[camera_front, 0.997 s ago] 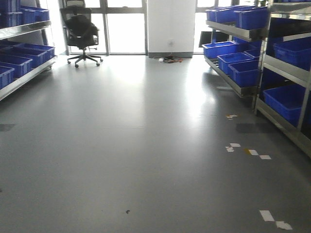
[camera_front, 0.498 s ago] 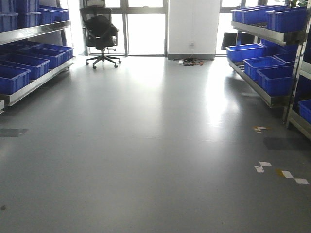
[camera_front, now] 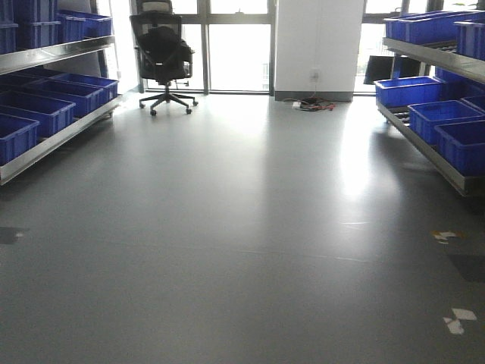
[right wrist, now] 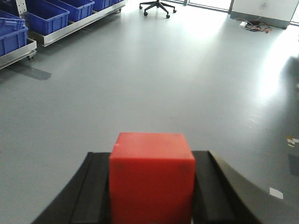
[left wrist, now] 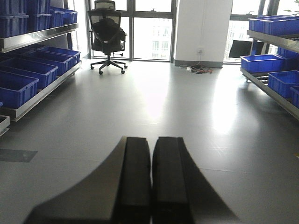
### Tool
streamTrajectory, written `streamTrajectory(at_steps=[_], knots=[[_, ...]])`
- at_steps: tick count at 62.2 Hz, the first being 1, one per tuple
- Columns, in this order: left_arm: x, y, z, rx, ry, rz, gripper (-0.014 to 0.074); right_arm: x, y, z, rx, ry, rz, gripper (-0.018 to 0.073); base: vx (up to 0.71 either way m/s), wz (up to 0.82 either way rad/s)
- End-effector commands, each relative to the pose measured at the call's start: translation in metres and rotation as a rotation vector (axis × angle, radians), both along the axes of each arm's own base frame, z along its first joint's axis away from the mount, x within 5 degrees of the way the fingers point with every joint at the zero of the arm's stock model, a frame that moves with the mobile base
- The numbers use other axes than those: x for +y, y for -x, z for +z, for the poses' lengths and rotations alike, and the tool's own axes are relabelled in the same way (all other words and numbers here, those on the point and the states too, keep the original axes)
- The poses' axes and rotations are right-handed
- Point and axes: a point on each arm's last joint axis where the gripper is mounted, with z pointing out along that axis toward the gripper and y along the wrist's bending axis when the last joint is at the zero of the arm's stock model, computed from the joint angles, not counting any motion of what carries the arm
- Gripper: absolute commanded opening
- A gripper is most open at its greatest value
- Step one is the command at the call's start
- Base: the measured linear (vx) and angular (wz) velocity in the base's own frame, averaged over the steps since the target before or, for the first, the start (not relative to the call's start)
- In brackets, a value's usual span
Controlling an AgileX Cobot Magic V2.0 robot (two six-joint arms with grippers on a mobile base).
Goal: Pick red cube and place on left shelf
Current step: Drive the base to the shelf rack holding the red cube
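Standing in this aisle, I see the red cube (right wrist: pixel 152 179) clamped in the right gripper (right wrist: pixel 150 157), one black finger (right wrist: pixel 96 186) pressed to each side face. It rides level and well above the floor (camera_front: pixel 242 227), which I take to be a carrying hold: squeezing flat faces stops the block twisting while the base rolls. The left gripper (left wrist: pixel 151 140) has its two fingers pressed together with nothing between them. It looks tucked out of the way, since one arm is enough for this load. There is no bench here, so places go by the racks. The left shelf (camera_front: pixel 61 140) runs along the left wall, its metal front edge angling toward the far corner by the office chair (camera_front: pixel 163 53), with blue bins (camera_front: pixel 34 110) sitting just behind that edge. A matching right shelf (camera_front: pixel 424 148) lines the opposite wall. Both wrist views look down the open aisle instead of at the rack, so I judge the cube is picked and the placing is not yet begun. The robot would need to turn or drive toward that left front edge. The bins fill much of the lower level, so finding a bare spot, or a bin to drop into, seems the tricky part.
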Motion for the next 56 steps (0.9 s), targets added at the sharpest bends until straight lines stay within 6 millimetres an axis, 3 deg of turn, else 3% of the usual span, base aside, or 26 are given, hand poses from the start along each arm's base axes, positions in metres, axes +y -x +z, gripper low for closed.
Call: streamTrajectory(at_steps=[1,23,56], knots=[[0.0006,0.0002,0.0007,-0.076,0.014,0.005,0.0101,0.0011,-0.0008,0.0153,-0.098,-0.001,0.014,0.0123,0.66,0.13],[0.0006,0.0002,0.0007,-0.076,0.014,0.005,0.0101,0.0011,-0.0008,0.0153,-0.098,-0.001,0.014,0.0123,0.68,0.26],[0.0006,0.0002,0.0007,-0.076,0.014,0.005,0.0101,0.0011,-0.0008,0.0153,-0.098,-0.001,0.014,0.0123,0.68,0.57]])
